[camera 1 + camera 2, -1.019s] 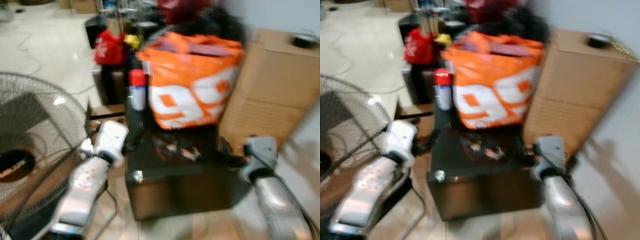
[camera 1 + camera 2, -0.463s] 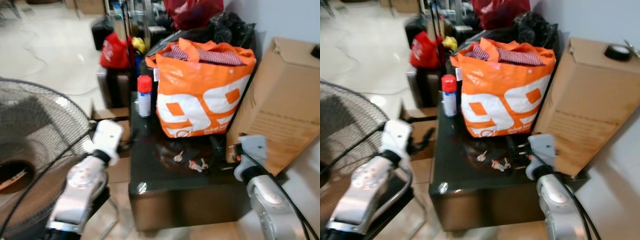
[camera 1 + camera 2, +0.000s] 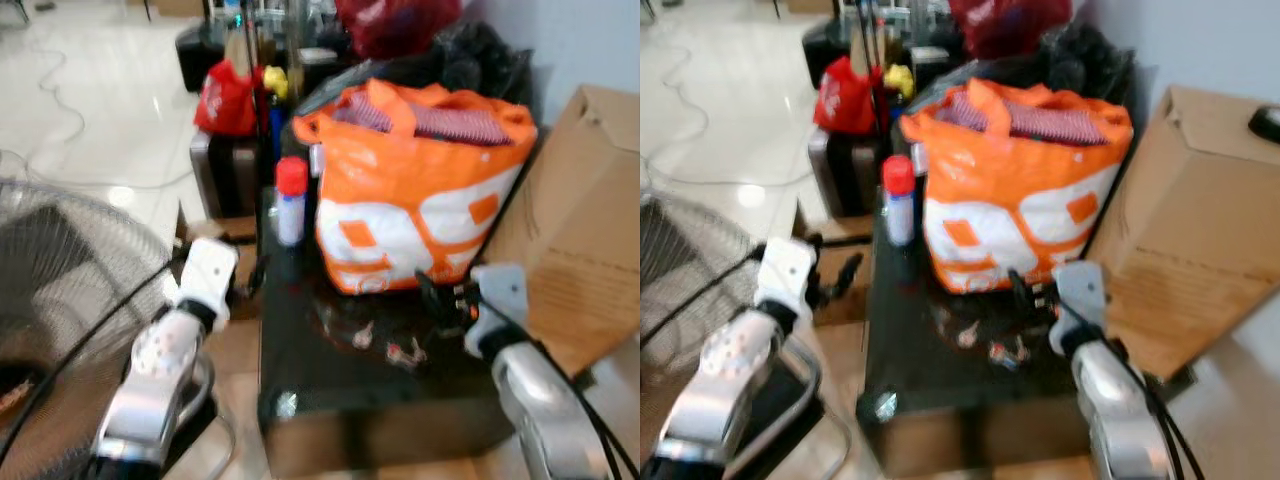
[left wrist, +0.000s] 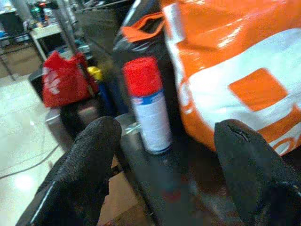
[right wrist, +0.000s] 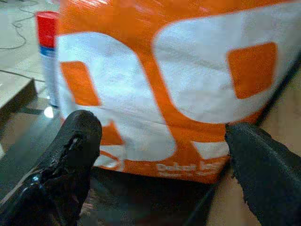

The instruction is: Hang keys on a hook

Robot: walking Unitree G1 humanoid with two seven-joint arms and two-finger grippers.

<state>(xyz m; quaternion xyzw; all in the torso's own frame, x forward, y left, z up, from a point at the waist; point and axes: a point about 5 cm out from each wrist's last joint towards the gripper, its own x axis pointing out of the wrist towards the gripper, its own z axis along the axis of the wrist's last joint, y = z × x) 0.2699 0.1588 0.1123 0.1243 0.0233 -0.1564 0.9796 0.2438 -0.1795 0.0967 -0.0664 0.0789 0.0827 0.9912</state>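
I see small metal keys (image 3: 388, 345) on the dark glossy table (image 3: 330, 385), well below my right gripper (image 3: 445, 296), fingers spread; left gripper (image 4: 164, 165) likewise spread

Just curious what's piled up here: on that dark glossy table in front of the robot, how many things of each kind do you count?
Orange-and-white plastic bags: 1
Red-capped spray cans: 1
Small bunches of keys: 2, blurred, so the number of keys can't be told
Total: 4, all on the dark glossy table.

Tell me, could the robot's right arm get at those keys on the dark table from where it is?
Probably yes. The right gripper, fingers open, hovers high above the keys lying bare on the dark table; nothing lies between.
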